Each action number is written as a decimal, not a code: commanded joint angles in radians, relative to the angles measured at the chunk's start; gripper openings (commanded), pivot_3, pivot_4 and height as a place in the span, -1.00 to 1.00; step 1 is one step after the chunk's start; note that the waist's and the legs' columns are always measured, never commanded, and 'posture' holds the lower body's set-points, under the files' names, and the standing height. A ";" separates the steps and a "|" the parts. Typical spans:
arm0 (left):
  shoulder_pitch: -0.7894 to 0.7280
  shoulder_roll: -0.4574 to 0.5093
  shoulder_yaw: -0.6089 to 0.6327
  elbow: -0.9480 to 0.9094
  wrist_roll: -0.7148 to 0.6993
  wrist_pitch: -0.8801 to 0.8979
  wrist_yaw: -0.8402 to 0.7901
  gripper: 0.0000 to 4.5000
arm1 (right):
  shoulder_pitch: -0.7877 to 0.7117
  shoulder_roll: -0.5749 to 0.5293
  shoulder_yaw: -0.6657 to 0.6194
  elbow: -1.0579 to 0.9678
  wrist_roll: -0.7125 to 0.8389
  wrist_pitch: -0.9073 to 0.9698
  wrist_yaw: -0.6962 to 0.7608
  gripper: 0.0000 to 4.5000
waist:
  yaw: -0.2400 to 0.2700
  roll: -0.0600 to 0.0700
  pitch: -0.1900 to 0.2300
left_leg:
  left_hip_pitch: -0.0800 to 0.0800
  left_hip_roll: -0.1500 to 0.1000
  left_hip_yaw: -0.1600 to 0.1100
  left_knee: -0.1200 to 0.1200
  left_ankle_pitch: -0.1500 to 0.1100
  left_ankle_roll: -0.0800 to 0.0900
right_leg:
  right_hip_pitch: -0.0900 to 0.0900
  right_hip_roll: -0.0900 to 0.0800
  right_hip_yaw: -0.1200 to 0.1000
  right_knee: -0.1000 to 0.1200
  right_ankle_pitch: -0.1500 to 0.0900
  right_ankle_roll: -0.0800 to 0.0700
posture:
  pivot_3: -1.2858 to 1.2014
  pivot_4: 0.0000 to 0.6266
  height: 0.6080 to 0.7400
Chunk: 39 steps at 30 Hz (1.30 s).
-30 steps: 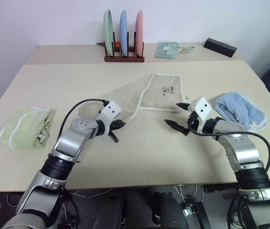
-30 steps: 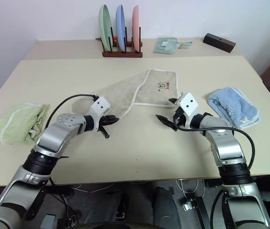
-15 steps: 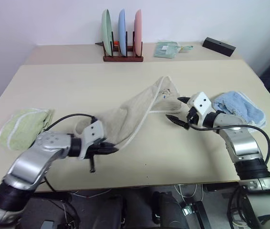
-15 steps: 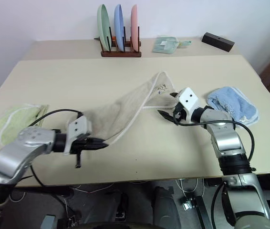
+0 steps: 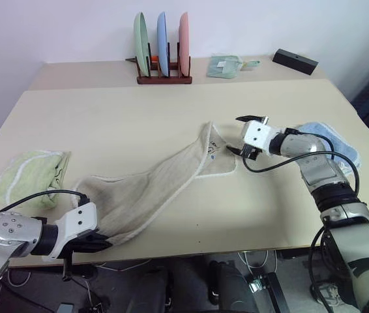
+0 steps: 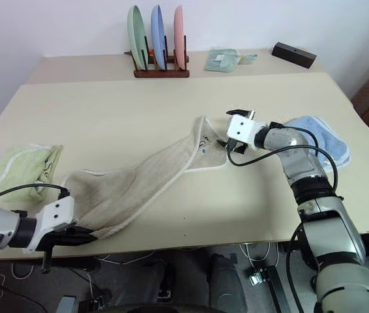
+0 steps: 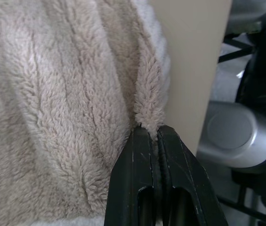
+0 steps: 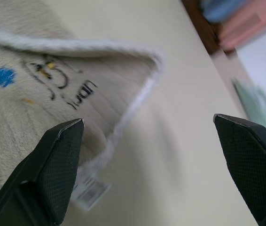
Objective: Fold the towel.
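Observation:
The beige towel (image 5: pixel 165 186) lies stretched in a long diagonal band from the table's front left edge to its middle right. My left gripper (image 5: pixel 103 242) is at that front edge, shut on the towel's near corner; the left wrist view has the terry pile (image 7: pixel 53 94) pinched between the closed fingertips (image 7: pixel 148 134). My right gripper (image 5: pixel 238 135) stands open just beyond the far corner, one finger above the other, holding nothing. That corner, with its dark logo (image 8: pixel 58 80) and white edging, lies in front of the spread fingers.
A light green towel (image 5: pixel 31 175) lies bunched at the left edge. A light blue towel (image 5: pixel 331 140) sits behind my right arm. At the back stand a plate rack (image 5: pixel 163 55), a pale green plastic packet and a black box (image 5: pixel 294 62).
My left gripper has pulled the towel's corner back and to the left, to the table's front edge, drawing the cloth out long. My right gripper moved forward to the logo corner and rolled.

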 commanded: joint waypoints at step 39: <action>-0.060 -0.116 0.007 -0.002 0.036 -0.034 0.179 -1.00 | -0.368 -0.037 0.350 0.487 -0.488 -0.409 -0.564 -0.97 | -0.001 0.005 0.001 | 0.000 0.000 0.000 -0.002 0.002 -0.004 | -0.001 0.002 0.001 0.002 0.000 -0.001 | 0.03 -0.52 1.00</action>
